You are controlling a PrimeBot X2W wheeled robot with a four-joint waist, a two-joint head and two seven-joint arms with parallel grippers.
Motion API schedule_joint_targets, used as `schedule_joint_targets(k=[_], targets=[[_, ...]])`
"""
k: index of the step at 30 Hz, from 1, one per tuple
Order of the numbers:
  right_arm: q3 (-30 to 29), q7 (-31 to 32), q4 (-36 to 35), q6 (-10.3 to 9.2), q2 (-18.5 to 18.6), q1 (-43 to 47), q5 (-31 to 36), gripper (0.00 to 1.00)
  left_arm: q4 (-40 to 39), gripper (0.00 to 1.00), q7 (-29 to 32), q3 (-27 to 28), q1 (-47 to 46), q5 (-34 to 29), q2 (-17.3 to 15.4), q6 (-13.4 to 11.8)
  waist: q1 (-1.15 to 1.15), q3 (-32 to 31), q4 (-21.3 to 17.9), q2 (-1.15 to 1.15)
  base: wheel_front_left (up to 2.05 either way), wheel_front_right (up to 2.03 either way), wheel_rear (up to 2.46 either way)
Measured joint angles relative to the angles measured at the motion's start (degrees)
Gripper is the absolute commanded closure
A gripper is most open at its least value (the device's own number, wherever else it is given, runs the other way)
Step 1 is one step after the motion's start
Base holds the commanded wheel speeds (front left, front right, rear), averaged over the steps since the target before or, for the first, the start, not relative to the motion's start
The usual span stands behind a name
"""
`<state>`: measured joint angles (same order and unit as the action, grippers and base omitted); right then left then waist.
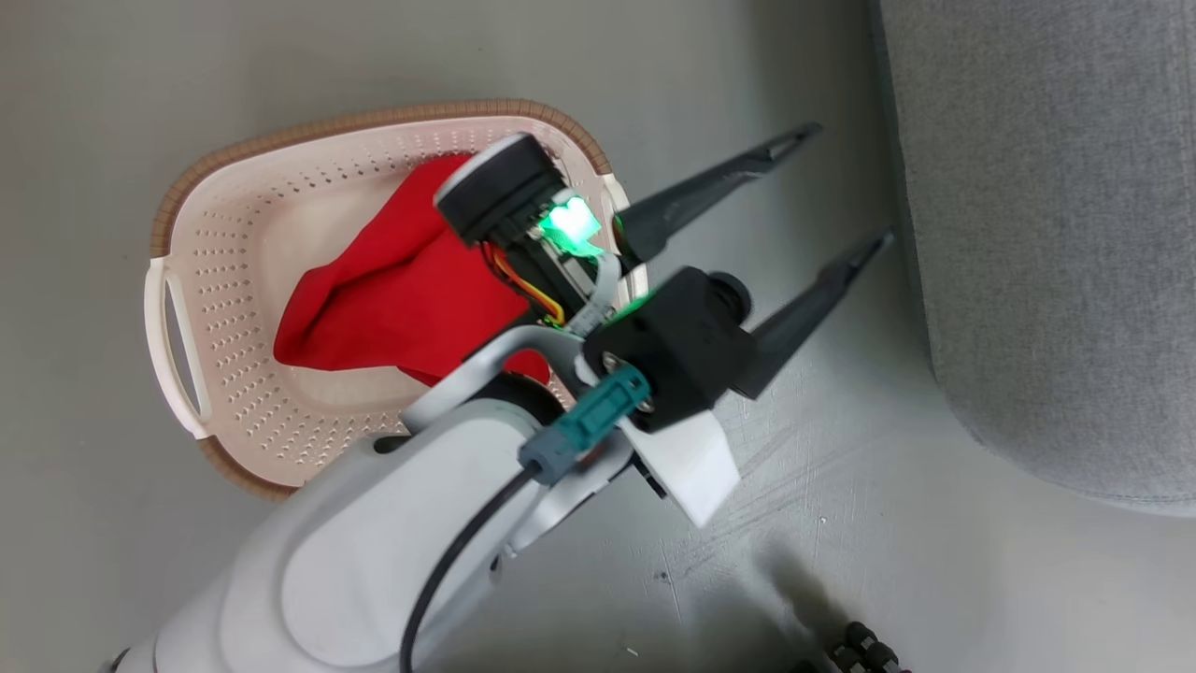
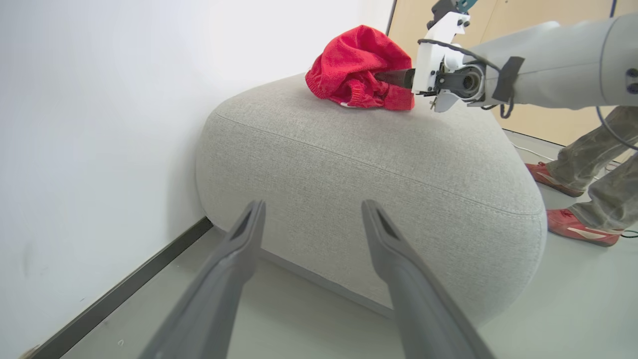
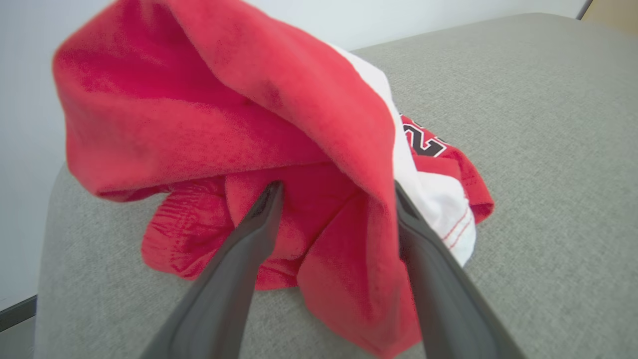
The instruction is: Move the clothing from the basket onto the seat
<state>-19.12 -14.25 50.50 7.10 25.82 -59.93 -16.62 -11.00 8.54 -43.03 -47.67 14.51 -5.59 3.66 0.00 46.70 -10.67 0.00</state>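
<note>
Left tool (image 1: 848, 184) gapes empty, aimed away from the basket (image 1: 280, 150) and its garment (image 1: 392, 290); right tool (image 3: 336, 187) spread, cloth (image 3: 224, 124) slack on seat (image 3: 523, 149).

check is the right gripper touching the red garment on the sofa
Touching: right wrist view shows the red garment draped over the right gripper, hiding one tip.
</note>
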Motion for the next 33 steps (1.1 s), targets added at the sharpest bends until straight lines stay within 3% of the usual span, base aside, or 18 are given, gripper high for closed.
schedule_joint_targets(k=[15,23,33], targets=[[5.82,-0.20,-13.30,-0.01,-5.93,8.14,2.54,0.00,1.74,0.00,-4.72,4.11,2.30,-0.10,-1.54,-3.09,0.00,-4.55,0.14,0.00,0.00,0.00,0.00],[11.84,-0.21,-21.80,0.00,-10.12,10.49,3.57,0.00,2.25,0.00,-7.67,6.14,5.19,0.11,-1.65,-4.89,0.00,-7.72,0.91,0.00,0.00,0.00,0.00],[20.13,-0.21,-24.68,-0.01,-13.07,15.72,4.45,0.00,3.24,0.00,-11.31,10.42,10.79,1.63,-1.93,-8.73,0.00,-11.99,3.00,0.00,0.00,0.00,0.00]])
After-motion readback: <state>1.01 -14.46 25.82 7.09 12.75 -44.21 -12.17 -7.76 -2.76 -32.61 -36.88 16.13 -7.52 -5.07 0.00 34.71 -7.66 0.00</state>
